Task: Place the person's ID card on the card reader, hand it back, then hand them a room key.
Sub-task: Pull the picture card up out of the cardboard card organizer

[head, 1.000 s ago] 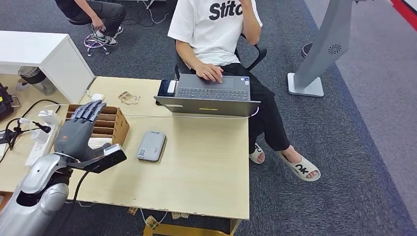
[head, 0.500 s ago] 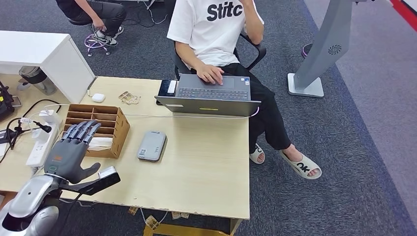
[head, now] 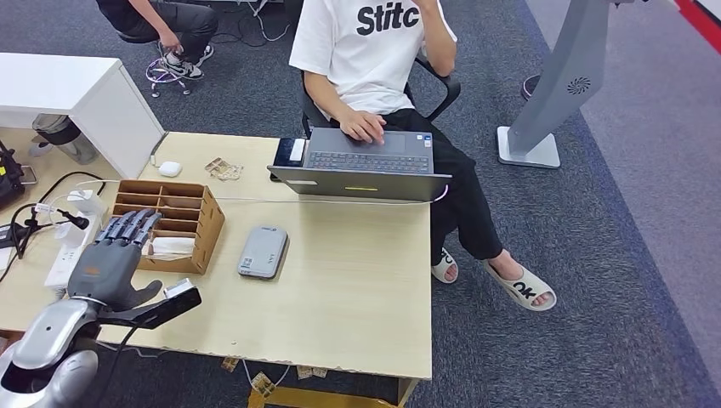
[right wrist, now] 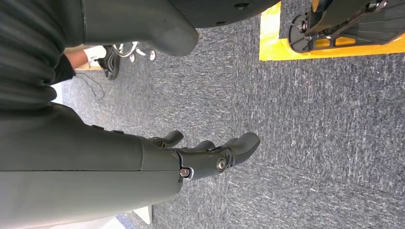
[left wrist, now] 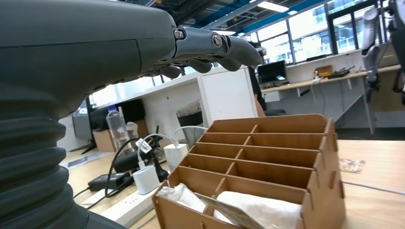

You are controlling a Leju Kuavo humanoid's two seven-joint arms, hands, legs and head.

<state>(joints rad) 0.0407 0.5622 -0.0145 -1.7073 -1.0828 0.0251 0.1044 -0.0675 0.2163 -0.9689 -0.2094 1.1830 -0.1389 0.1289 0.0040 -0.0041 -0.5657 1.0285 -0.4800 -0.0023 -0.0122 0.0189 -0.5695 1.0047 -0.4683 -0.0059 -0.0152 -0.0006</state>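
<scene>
card reader: flat grey, mid-desk, long axis 12–6, logo too small to read | left hand: nearer one, empty, fingers straight and apart, reader at its 3 o'clock | wooden organiser between | right hand: hanging, empty, loosely curled | person's shirt: "Stitc"

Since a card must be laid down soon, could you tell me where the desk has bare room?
Bare desk lies between the card reader and the right edge, below the laptop. It is crowded at left: wooden organizer, power strip, cables.
</scene>
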